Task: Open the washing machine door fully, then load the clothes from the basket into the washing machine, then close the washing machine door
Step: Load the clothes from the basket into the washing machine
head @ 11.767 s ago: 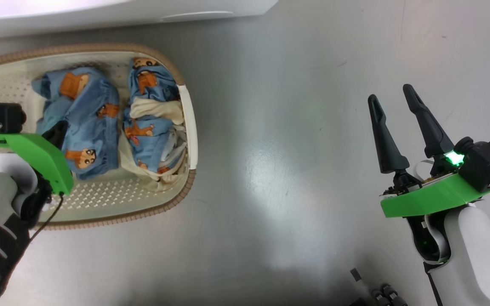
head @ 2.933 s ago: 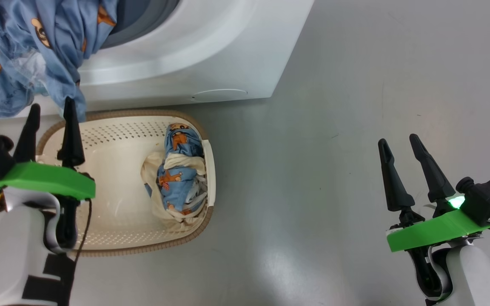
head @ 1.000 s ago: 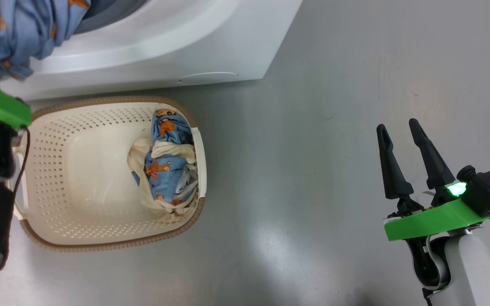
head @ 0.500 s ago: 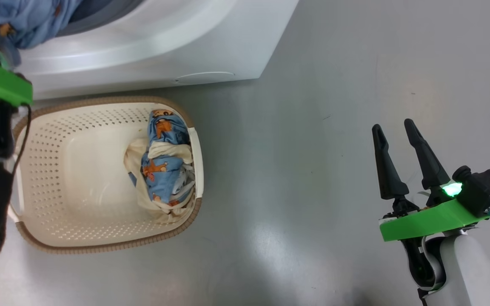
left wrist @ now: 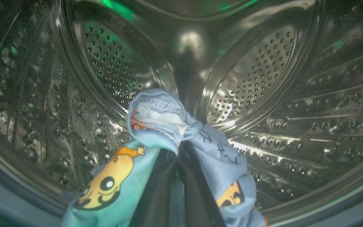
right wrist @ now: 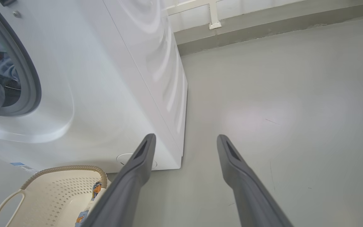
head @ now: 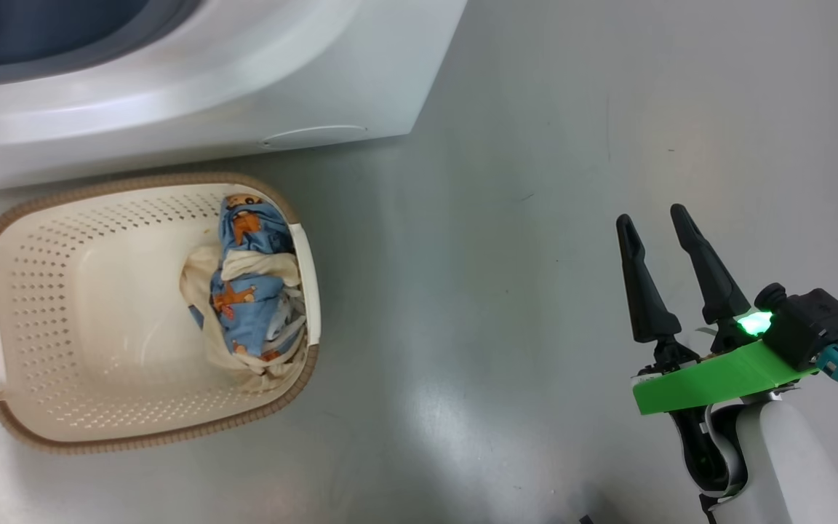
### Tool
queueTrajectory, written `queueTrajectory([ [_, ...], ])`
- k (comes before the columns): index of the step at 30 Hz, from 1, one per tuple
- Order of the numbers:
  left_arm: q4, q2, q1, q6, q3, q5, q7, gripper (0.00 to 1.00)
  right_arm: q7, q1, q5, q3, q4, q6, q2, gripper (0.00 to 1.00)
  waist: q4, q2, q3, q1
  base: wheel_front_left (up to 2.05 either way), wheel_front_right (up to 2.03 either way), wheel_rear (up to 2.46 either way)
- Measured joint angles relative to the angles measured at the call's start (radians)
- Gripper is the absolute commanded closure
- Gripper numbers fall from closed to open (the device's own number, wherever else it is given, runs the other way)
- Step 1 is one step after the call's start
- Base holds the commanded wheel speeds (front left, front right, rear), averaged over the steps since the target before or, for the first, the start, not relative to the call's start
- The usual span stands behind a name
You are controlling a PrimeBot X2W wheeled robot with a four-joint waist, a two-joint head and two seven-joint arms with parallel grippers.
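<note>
The left gripper [left wrist: 178, 150] is pinching blue bear cloth [left wrist: 156, 116] inside the drum [left wrist: 112, 72], the cloth perhaps hanging free; the right gripper [head: 650, 215] is hanging spread. Another bundle [head: 248, 320] is lying at the basket's [head: 33, 306] right end.

blue label [right wrist: 17, 164] on washing machine [right wrist: 112, 78]: unreadable

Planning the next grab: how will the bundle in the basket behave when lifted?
Probably floppy: the bundle is crumpled cloth with loose cream folds, which may trail. Likely light, being thin fabric. Pressed against the basket wall, it could snag.
</note>
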Motion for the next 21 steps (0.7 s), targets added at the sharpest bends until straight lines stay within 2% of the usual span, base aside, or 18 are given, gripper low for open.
queueTrajectory([
  [8, -0.09, 0.002, -0.024, 0.0, 0.116, 0.117, 0.0, 1.0, 0.0, -0.003, 0.0, 0.002, -0.001, 0.0, 0.008, 0.0, -0.016, 0.0, 0.013, 0.0, 0.0, 0.0, 0.0],
  [12, -0.119, -0.015, -0.024, 0.0, 0.147, 0.148, 0.0, 1.0, 0.0, -0.008, 0.0, 0.005, -0.001, 0.0, 0.011, 0.0, -0.016, 0.0, 0.02, 0.0, 0.0, 0.0, 0.0],
  [13, -0.115, -0.02, -0.023, 0.0, 0.145, 0.149, 0.0, 0.58, 0.0, -0.012, 0.0, 0.005, -0.001, 0.0, 0.012, 0.0, -0.016, 0.0, 0.021, 0.0, 0.0, 0.0, 0.0],
  [14, -0.108, -0.024, -0.022, 0.0, 0.143, 0.151, 0.0, 0.0, 0.0, -0.015, 0.0, 0.005, -0.001, 0.0, 0.012, 0.0, -0.016, 0.0, 0.022, 0.0, 0.0, 0.0, 0.0],
  [21, -0.034, -0.031, -0.011, 0.0, 0.116, 0.145, 0.0, 0.0, 0.0, -0.015, 0.0, 0.005, -0.002, 0.0, 0.012, 0.0, -0.011, 0.0, 0.025, 0.0, 0.0, 0.0, 0.0],
])
